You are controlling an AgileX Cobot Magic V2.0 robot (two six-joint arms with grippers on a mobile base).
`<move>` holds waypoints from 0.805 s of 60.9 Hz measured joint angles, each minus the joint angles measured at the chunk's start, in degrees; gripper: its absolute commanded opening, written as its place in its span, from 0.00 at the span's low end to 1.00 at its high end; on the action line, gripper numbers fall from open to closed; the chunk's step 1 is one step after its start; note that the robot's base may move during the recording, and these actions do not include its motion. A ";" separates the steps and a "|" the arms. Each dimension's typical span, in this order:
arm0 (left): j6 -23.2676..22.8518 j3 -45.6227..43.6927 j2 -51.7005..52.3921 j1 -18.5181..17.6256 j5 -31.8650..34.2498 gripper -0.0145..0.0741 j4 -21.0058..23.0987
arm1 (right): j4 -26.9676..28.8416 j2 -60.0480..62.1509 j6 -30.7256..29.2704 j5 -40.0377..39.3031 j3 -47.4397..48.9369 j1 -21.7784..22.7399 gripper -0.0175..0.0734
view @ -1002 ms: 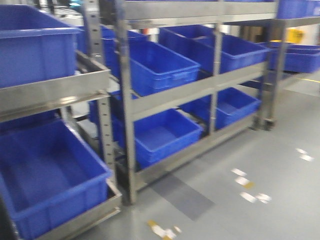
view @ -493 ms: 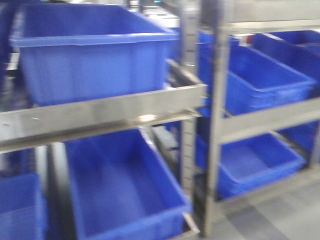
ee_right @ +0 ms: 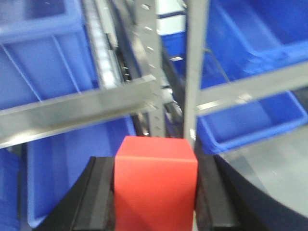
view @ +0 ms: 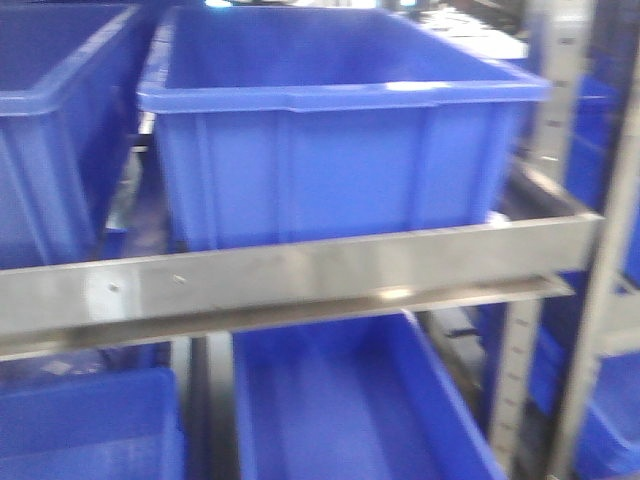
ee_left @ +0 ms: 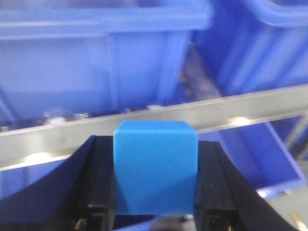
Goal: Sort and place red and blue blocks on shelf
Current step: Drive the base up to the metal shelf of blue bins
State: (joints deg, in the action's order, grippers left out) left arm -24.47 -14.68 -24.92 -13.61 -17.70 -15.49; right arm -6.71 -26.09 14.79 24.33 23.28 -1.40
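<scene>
Right now my left pincer point(ee_left: 155, 192) is clamped on the light blue block point(ee_left: 155, 163), with its black fingers point(ee_left: 98, 187) pressed flat against the cube's two side faces. The cube sits upright between them, its top face showing. Beyond it a flat steel rail point(ee_left: 250, 108) of the shelf point(view: 300, 275) crosses the left wrist view at a slight tilt. How near the block is to that rail I cannot tell.

My right pincer point(ee_right: 155, 202) is closed the same way on the red block point(ee_right: 155, 185), gripping it by its sides (the top edge of the cube lies level in the right wrist view). Past the red block stand a perforated upright post point(ee_right: 150, 62) and a second, plain post point(ee_right: 195, 62) just beside it. A white roller track point(ee_right: 98, 43) runs away behind the rail there. Grey floor point(ee_right: 269, 163) shows at the lower right.

From the front camera, neither block nor pincer is in sight. The shelf's front rail bears two screws near its left end. A large blue bin point(view: 330, 130) rests on the tier behind that rail, with a neighbouring bin point(view: 50, 130) just beside it on the left. A lower bin point(view: 350, 410) sits on the tier beneath. The whole view is somewhat blurred.
</scene>
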 measured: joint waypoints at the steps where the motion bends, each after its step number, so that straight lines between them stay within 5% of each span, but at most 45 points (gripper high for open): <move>1: 0.00 0.00 0.00 0.00 0.00 0.31 0.00 | 0.00 0.00 0.00 0.00 0.00 0.00 0.25; 49: 0.00 0.00 0.00 0.00 0.00 0.31 0.00 | 0.00 0.00 0.00 0.00 0.00 0.00 0.25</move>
State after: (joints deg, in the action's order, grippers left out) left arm -24.47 -14.68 -24.92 -13.61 -17.70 -15.49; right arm -6.71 -26.09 14.79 24.33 23.28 -1.40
